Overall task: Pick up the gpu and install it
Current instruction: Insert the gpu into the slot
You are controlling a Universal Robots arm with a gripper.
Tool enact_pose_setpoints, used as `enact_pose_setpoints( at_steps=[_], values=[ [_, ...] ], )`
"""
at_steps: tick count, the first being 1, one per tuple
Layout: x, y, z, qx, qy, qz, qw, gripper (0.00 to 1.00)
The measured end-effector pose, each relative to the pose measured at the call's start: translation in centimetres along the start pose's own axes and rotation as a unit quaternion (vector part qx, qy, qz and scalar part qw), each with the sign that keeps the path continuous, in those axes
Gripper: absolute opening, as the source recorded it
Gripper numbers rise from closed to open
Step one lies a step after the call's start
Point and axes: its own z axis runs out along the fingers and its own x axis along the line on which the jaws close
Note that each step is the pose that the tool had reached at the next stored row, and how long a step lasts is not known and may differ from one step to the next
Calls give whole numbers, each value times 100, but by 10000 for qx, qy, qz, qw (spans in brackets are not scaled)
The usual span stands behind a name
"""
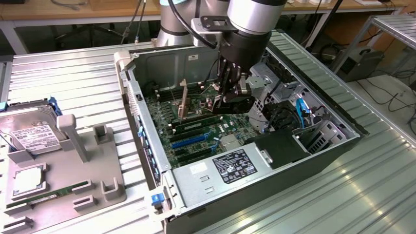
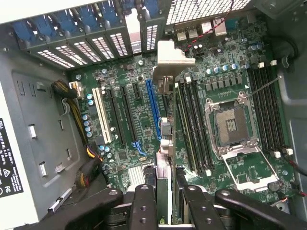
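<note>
At the exterior view's nine o'clock, a hard drive [image 1: 29,131] lay in a tray on the worktop. Toward centre, inside the open case [image 1: 138,105], the gpu [image 2: 163,165] stood on edge over the motherboard [image 2: 230,91], its silver bracket [image 2: 169,58] at the jaws' nine o'clock. It looked light, stiff and fragile, best pinched by its board faces. The jaws stood narrow, clamped on it.

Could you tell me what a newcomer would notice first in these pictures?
An open computer case lies on the ribbed metal table, its green motherboard bared. The gripper reaches into it, shut on the gpu, held on edge close by the long blue slot. On the exterior view's left, a grey tray carries a hard drive.
</note>
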Motion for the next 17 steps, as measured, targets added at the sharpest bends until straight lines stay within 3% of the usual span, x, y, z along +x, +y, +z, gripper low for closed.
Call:
enact_pose_setpoints(
  at_steps=[10, 14, 17],
  values=[
    [2, 7, 3, 2, -1, -17, 10000, 26],
    [2, 7, 13, -4, 6, -279, 9996, 26],
    [3, 7, 45, -11, 14, -582, 9983, 26]
  ],
)
